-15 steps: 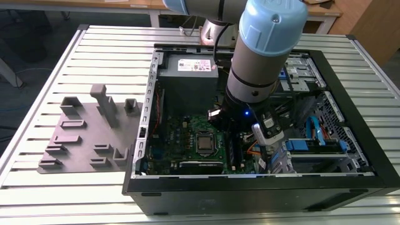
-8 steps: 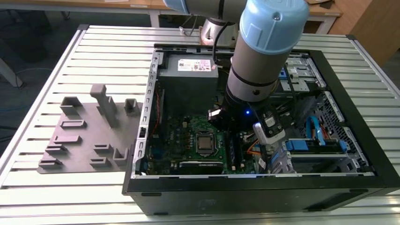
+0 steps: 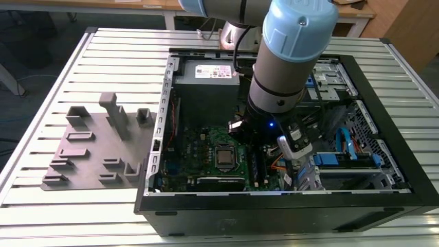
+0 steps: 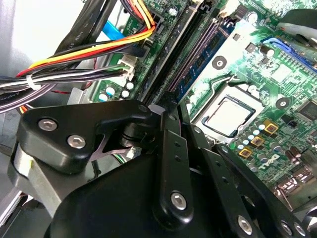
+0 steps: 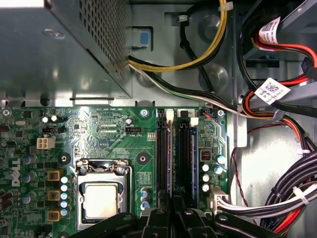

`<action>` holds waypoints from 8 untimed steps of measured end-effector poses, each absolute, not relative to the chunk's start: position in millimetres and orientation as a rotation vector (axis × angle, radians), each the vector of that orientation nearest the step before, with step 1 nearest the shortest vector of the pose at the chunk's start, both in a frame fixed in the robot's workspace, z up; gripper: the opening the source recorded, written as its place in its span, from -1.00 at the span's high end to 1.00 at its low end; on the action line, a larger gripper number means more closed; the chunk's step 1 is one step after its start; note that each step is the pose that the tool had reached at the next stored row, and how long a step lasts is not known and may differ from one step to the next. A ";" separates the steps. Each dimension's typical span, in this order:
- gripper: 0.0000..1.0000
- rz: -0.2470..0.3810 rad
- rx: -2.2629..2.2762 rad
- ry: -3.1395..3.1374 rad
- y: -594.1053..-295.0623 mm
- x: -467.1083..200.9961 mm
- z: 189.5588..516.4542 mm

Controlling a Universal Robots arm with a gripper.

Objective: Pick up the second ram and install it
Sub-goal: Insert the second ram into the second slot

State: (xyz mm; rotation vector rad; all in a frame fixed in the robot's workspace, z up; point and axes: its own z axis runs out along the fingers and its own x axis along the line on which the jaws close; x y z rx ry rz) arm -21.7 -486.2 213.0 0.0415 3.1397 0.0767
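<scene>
A slatted metal table [image 3: 103, 56] is seen in the exterior view, its ribs running across the whole top. An open black computer case [image 3: 288, 206] is laid flat on it toward the exterior view's right. A grey fixture plate [image 3: 89, 154] with upright holders is set just beside the case, on the exterior view's left.

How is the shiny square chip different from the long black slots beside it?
The processor is square and silvery; the memory slots are long, narrow and black. The processor lies in a metal frame; the slots have white end clips. Both sit on the green motherboard.
</scene>
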 end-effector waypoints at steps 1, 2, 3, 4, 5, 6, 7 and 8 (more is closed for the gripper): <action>0.78 0.077 0.036 3.140 -486.2 -21.6 213.0; 0.78 0.076 0.031 3.140 -486.2 -21.7 213.0; 0.78 0.076 0.025 3.140 -486.2 -21.7 212.9; 0.78 0.076 0.021 3.140 -486.2 -21.6 212.9; 0.78 0.075 0.017 3.140 -486.1 -21.6 212.9; 0.78 0.074 0.013 3.140 -486.1 -21.6 213.0; 0.78 0.071 0.011 3.140 -486.2 -21.6 213.3; 0.78 0.070 0.010 3.140 -486.2 -21.6 213.3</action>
